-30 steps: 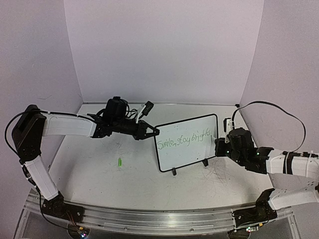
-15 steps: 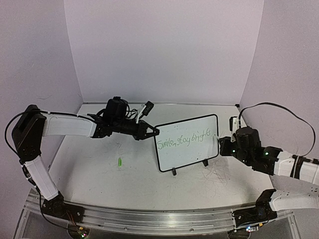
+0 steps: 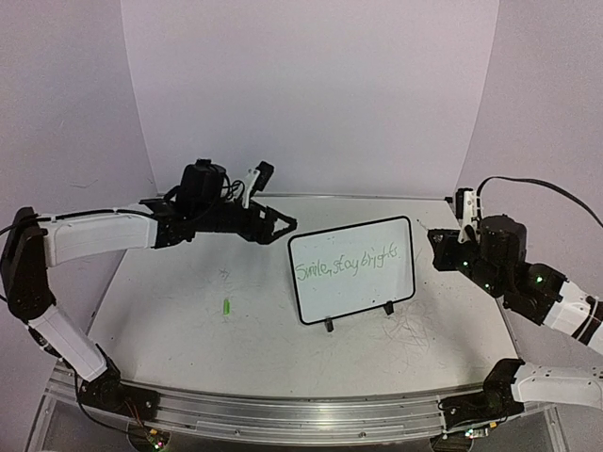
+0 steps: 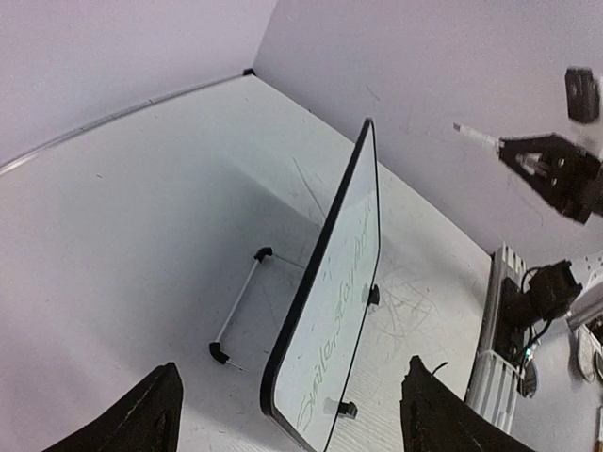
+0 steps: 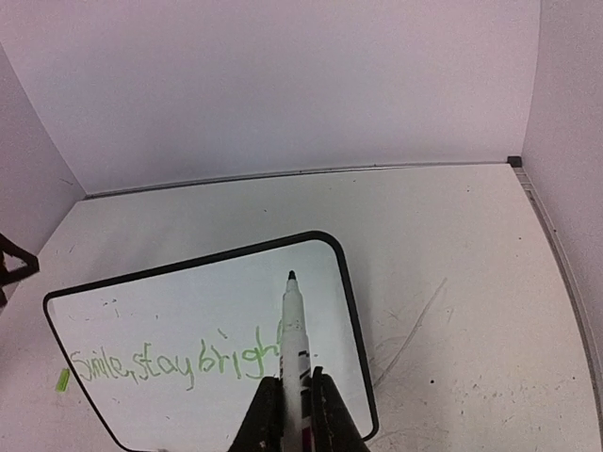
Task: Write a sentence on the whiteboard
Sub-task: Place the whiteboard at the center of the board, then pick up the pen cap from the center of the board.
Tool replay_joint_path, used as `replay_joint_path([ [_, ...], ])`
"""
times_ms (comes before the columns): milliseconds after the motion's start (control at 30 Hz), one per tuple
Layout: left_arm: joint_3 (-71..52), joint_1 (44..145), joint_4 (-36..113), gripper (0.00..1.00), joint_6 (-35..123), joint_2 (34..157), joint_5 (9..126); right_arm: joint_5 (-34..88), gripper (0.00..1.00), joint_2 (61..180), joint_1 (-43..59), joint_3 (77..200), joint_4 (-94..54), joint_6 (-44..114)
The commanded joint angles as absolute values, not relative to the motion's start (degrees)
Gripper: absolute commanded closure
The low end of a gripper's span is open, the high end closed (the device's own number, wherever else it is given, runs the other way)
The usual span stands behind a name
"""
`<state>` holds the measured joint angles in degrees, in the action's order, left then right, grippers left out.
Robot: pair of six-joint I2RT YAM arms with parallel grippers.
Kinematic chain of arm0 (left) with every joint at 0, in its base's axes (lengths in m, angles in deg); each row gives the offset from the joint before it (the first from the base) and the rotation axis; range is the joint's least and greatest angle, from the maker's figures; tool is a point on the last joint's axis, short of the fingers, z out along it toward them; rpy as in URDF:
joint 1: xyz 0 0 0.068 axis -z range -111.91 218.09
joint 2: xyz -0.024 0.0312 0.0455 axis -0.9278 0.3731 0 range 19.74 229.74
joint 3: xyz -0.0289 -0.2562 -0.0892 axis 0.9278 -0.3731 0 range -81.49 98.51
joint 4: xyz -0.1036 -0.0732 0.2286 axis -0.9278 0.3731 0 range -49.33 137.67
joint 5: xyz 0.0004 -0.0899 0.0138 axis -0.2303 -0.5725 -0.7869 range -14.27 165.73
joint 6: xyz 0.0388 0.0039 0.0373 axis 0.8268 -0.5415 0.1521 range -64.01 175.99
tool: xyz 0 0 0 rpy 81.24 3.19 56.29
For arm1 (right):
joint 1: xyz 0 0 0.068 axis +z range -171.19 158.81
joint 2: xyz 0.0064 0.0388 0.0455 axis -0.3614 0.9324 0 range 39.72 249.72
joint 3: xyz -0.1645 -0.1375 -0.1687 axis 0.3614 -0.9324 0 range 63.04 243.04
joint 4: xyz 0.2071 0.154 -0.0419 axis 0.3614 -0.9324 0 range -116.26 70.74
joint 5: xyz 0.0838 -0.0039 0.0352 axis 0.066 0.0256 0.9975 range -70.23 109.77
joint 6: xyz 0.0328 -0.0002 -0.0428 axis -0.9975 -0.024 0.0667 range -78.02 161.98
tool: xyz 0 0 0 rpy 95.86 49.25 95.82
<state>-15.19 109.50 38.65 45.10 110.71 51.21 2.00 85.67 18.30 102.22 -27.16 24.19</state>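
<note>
The whiteboard (image 3: 350, 282) stands tilted on its two black feet mid-table. The sentence (image 3: 349, 263), in thin green cursive, runs across it. My left gripper (image 3: 285, 226) hovers open just off the board's upper left corner, touching nothing. In the left wrist view the board (image 4: 325, 320) shows nearly edge-on between my spread fingers (image 4: 141, 424), with the sentence (image 4: 347, 344) on its face. My right gripper (image 5: 294, 400) is shut on a white marker (image 5: 296, 330), whose tip points at the whiteboard (image 5: 188, 301) above the sentence's (image 5: 170, 363) end. It hangs right of the board (image 3: 439, 245).
A small green cap (image 3: 227, 306) lies on the table left of the board, also seen as the cap (image 5: 62, 379) in the right wrist view. A thin rod with black ends (image 4: 240, 301) lies behind the board. Grey scribbles (image 3: 415, 330) mark the tabletop. Walls close in on three sides.
My left gripper, shut at the board's upper left corner, has opened and pulled up and away. My right arm has drawn back to the right with the marker, off the board.
</note>
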Motion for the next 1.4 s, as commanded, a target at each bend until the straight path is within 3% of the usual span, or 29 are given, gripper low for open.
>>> replay_joint_path([
  [0,-15.82,109.08,43.43,0.17,37.55,99.57,66.15,8.55,1.0,86.21,18.03,103.66,-23.5,28.48],
  [167,-26.57,108.3,50.87,0.16,22.94,87.6,78.66,15.07,0.99,85.28,18.0,100.02,-16.45,28.22],
  [333,-33.83,107.57,58.63,0.17,13.8,83.13,79.35,19.8,0.97,87.34,18.02,99.28,-12.41,28.59],
  [500,-33.14,107.55,65.1,0.3,13.44,92.82,72.44,25.85,0.97,89.84,18.02,99.6,-9.21,28.66],
  [967,-31.57,109.22,66.33,0.52,13.44,108.01,74.65,30.28,0.96,86.55,18.01,94.06,-6.77,25.9],
  [1367,-27.7,110.82,66.04,0.63,15.59,116.74,82.13,30.15,0.96,85.68,18.02,93.33,-6.4,25.93],
])
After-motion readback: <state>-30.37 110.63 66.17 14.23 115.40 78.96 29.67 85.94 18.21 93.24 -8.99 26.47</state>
